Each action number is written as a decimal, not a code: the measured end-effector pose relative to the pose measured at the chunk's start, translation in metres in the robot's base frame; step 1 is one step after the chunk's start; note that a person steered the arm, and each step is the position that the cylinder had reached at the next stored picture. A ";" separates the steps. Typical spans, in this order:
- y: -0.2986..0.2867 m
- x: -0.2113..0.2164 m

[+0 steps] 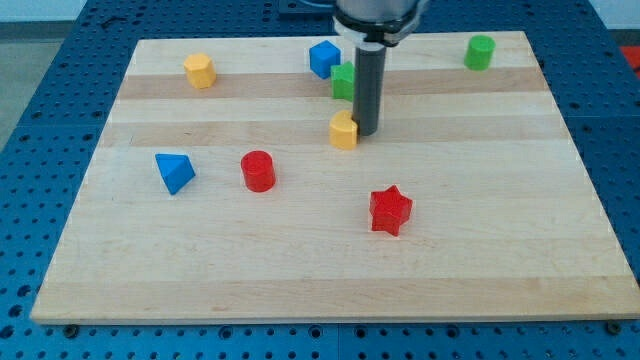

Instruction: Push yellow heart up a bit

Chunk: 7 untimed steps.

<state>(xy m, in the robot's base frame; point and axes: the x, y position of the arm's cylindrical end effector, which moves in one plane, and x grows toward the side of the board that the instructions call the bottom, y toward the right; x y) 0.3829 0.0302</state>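
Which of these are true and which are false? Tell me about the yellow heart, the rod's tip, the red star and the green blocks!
1. My tip is right beside the yellow heart, on the view's right of it. True.
2. The red star sits above the heart in the view. False: it lies lower, toward the view's bottom.
3. There are two blue blocks. True: a blue block near the top and a blue block at the left.
4. Both green blocks are hidden. False: the green cylinder shows fully; the green block is partly behind the rod.
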 end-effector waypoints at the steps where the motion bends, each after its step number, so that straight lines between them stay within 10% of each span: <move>1: -0.030 -0.001; 5: 0.005 -0.022; 7: -0.021 0.046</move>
<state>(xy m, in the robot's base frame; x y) 0.4290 0.0097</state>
